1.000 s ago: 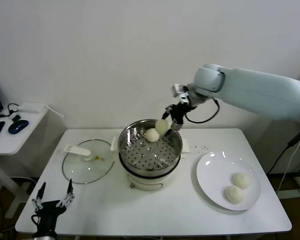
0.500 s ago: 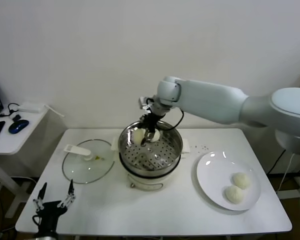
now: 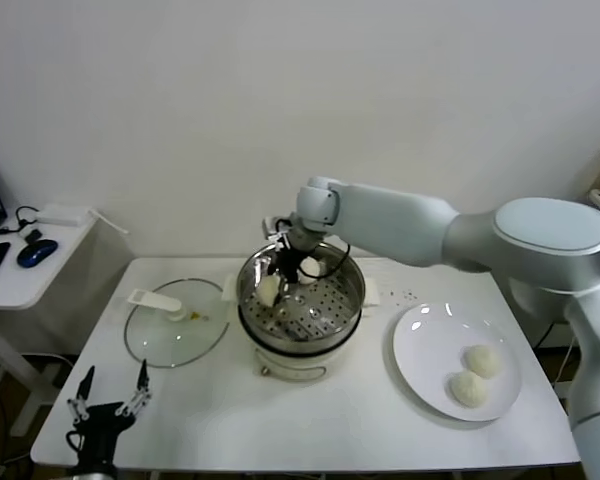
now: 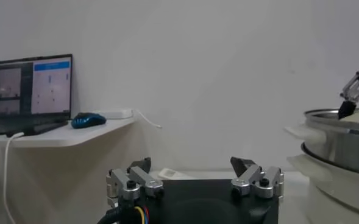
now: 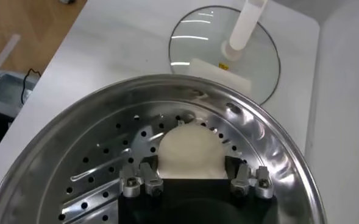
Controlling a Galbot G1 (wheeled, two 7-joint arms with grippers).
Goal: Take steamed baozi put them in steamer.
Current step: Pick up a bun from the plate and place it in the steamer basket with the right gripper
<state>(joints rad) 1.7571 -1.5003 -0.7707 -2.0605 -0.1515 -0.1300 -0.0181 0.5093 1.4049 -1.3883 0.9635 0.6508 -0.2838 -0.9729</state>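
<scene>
The left gripper point(image 3: 107, 398) was parked low at the table's point(image 3: 310, 420) near left corner, over the tabletop, its fingers spread apart and holding nothing; the left wrist view showed the same spread fingers point(image 4: 132, 181) with only empty space between them. To its right, on the tabletop, the glass lid point(image 3: 176, 322) lay flat beside the steamer point(image 3: 300, 305), close to it but apart from the basket. The steamer stood near the table's middle, its perforated steel basket seated on the cream base. The right arm reached in from the right, and the right gripper point(image 3: 278, 278) was lowered inside the basket at its left side, its fingers closed around a bun point(image 3: 269, 290). The right wrist view confirmed this: the bun point(image 5: 190, 151) sat between the fingers point(image 5: 139, 178), low over the perforated floor near the basket wall; whether it touched the floor could not be told. A second bun point(image 3: 309, 268) lay in the basket toward its back, just right of the gripper. Further right, a white plate point(image 3: 430, 345) rested on the table, well apart from the steamer, carrying two more buns point(image 3: 475, 373) side by side near its right edge.
</scene>
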